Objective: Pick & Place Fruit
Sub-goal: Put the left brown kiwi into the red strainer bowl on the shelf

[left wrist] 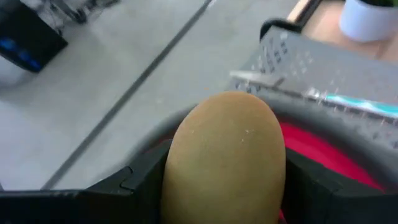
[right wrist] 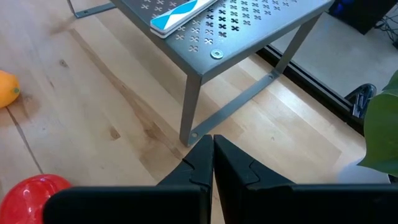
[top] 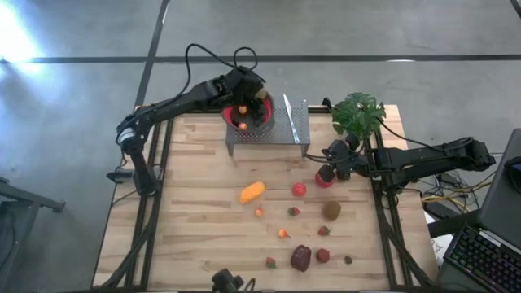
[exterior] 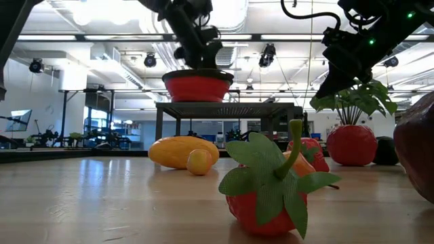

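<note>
I am seeing the light wooden slatted surface point(top: 203, 203) carrying a grey perforated metal stand point(top: 281, 130), and on it a round red-lined bowl point(top: 259, 110). My left end effector point(left wrist: 224, 186) is hanging over that bowl, grasping a tan-brown egg-shaped toy kiwi point(left wrist: 227, 155) between its fingers. My right end effector point(right wrist: 213, 163) is waiting clenched and empty near the stand's leg, beside a red toy apple point(right wrist: 28, 196).

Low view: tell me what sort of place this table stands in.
Probably a robotics lab or workshop hall. Behind the wooden table runs an open ceiling with ducts and track lights, and monitors stand along the far wall. The high view shows a bare concrete floor and a keyboard.
</note>
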